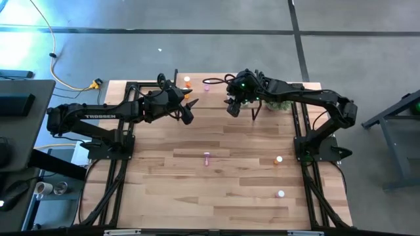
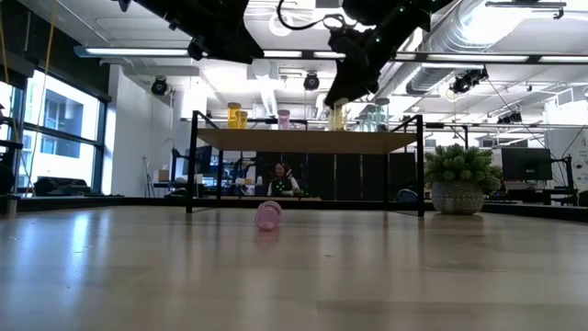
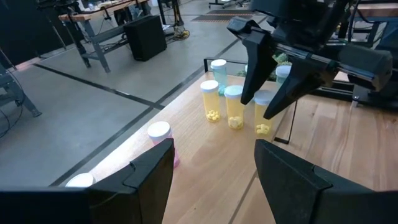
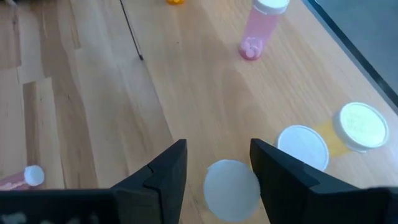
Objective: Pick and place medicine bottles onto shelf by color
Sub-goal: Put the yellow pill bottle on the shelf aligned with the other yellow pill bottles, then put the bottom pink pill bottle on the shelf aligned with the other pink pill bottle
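The shelf (image 1: pixel 216 98) stands at the table's far edge. On it stand three yellow bottles (image 3: pixel 235 107) in a row, two greenish ones (image 3: pixel 218 68), a pink one (image 3: pixel 163 140) and two orange ones (image 1: pixel 187 82). My right gripper (image 4: pixel 217 149) is open over the shelf. Its fingers stand on either side of the white cap of one yellow bottle (image 4: pixel 231 186), and I see no touch. It also shows in the left wrist view (image 3: pixel 258 106). My left gripper (image 3: pixel 214 155) is open and empty above the shelf's left part (image 1: pixel 188 113).
A pink bottle (image 1: pixel 207 157) lies on its side at mid-table and also shows in the low view (image 2: pixel 268 215). An orange bottle (image 1: pixel 277 160) and another bottle (image 1: pixel 281 193) stand toward the near right. A potted plant (image 2: pixel 462 179) stands at the shelf's right end.
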Available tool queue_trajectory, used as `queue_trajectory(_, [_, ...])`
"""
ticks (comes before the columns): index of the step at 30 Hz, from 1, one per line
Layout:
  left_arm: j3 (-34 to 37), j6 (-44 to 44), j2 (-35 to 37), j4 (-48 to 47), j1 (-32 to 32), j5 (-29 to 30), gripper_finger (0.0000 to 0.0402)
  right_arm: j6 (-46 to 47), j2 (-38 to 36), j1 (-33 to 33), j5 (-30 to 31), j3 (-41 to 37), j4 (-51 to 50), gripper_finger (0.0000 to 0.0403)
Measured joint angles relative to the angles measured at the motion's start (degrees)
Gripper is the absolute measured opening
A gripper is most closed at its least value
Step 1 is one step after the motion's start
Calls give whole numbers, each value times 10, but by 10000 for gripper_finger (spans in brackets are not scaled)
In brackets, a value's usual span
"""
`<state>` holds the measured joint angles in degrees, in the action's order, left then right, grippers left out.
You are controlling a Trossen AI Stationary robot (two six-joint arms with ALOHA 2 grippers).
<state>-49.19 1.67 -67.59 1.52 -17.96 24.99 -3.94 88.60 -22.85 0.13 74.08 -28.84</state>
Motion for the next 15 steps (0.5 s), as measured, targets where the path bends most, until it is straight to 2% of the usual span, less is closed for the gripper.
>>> queue_trajectory(15, [0,0,0,0,0,0,211,-2,-25,1,-4,1,1,165])
